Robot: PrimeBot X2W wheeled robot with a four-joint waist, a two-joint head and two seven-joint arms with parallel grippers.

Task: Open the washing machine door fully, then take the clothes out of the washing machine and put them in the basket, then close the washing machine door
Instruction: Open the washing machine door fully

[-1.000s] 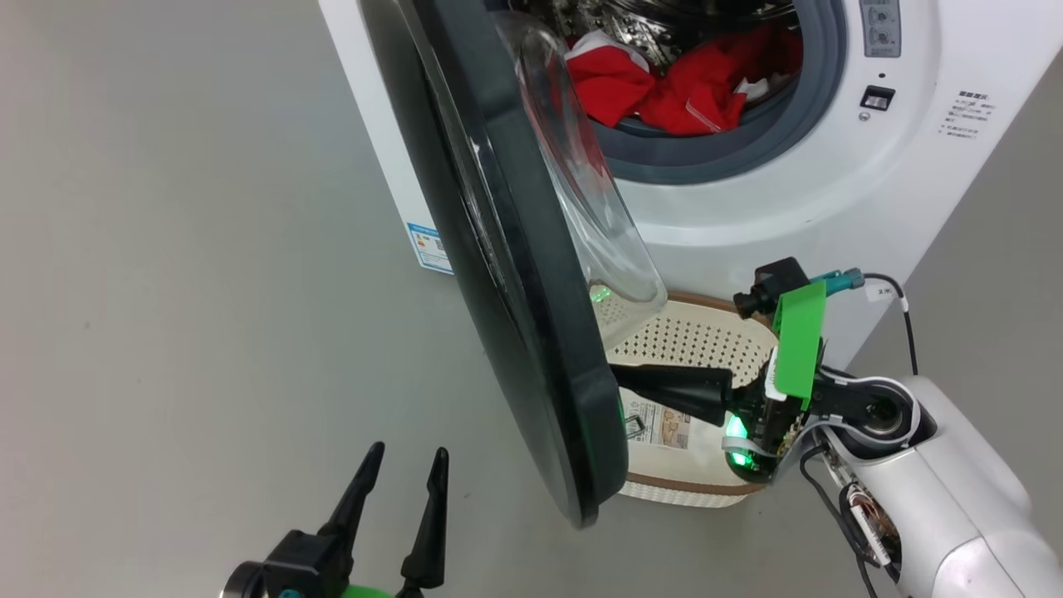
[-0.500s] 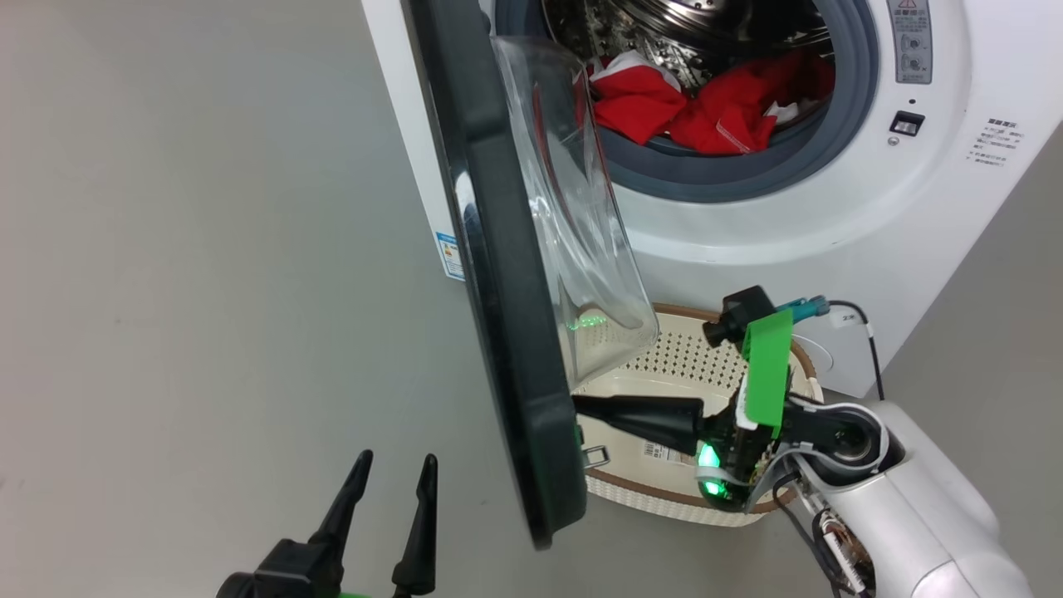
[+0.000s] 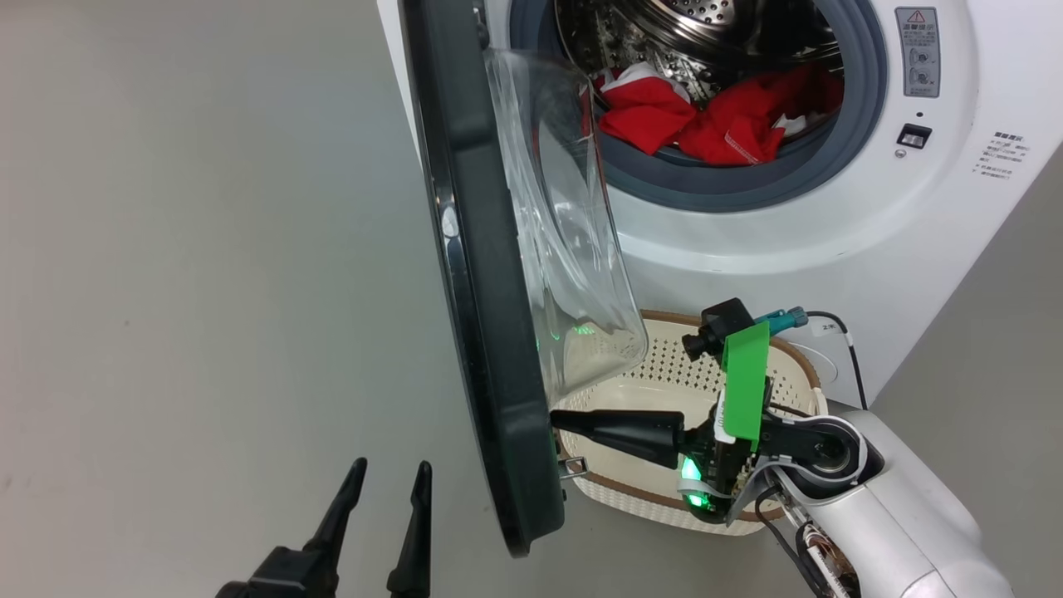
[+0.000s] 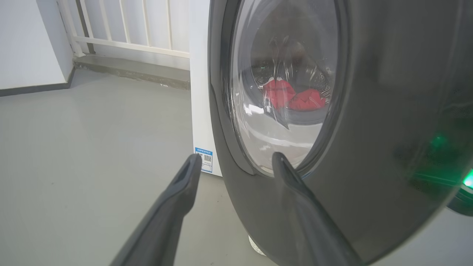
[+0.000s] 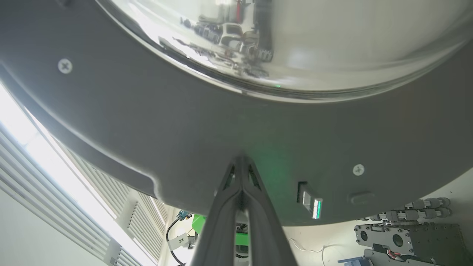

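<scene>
**Door Edge-On, Right Fingertips Against Its Inner Face**

The washing machine door stands swung out from the washing machine, seen nearly edge-on in the head view. Its clear glass bowl bulges toward the drum opening.

The right gripper reaches in from the right. Its two dark fingers are pressed together with nothing between them, and the tips rest against the dark inner face of the door near its lower edge (the right wrist view shows the joined tips meeting that face just below the glass).

The left gripper hovers low on the outer side of the door, over the grey floor. Its fingers are spread wide apart, holding nothing and clear of the door.

The clothes, red with white trim, lie heaped at the front of the steel drum, against the grey gasket.

The basket sits on the floor in front of the machine, below the opening. It lies partly behind the door and under the right gripper.

A blue label sticker shows low on the machine's side panel.
</scene>
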